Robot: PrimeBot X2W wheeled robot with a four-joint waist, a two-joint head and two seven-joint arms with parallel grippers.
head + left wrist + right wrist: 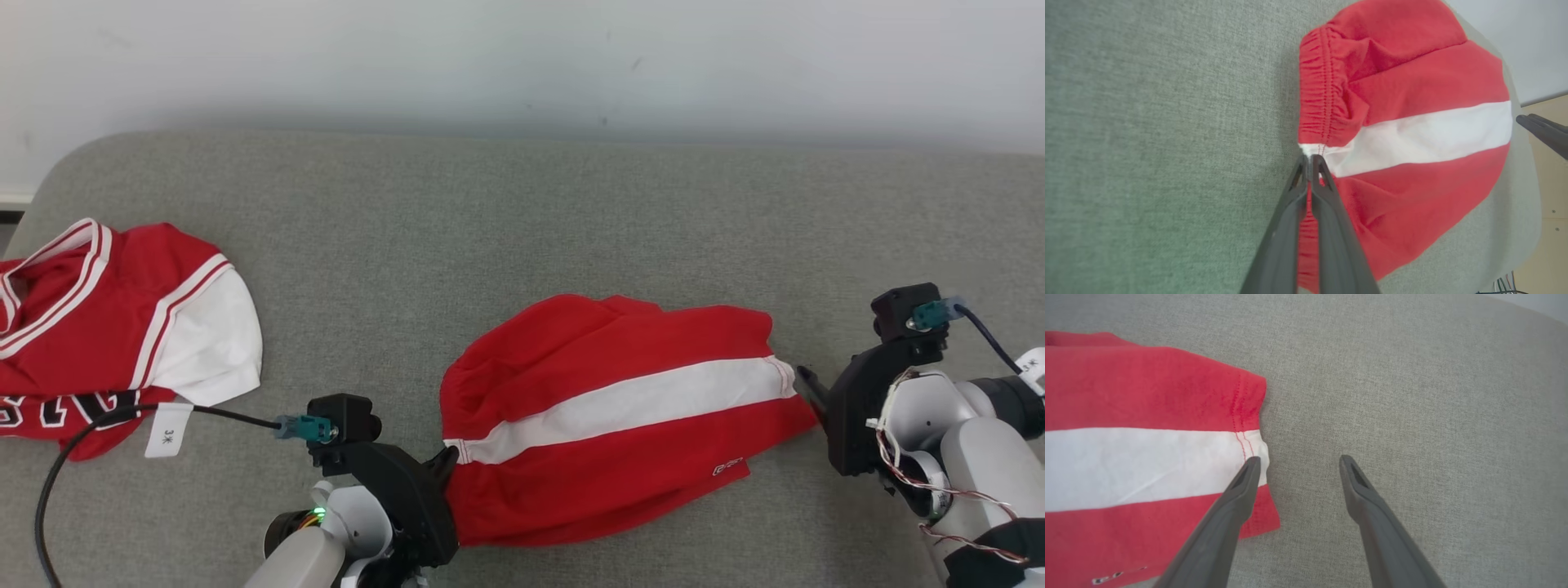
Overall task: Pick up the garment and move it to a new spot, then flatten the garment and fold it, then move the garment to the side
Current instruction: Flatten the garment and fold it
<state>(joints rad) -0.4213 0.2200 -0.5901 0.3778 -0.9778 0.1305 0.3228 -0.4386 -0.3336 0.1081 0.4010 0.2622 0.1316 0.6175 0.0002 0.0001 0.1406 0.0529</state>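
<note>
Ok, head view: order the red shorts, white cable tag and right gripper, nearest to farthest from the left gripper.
1. Red shorts: held by left gripper.
2. White cable tag: to its left.
3. Right gripper: past the shorts' right end.

Bare grey cushion (522, 212) behind shorts (620, 408); jersey heap (106, 327) far left

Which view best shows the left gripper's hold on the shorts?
Left wrist view: left gripper shut on the shorts at the waistband's white stripe. Head view half hides that pinch behind the wrist; right wrist view shows the far hem.
</note>
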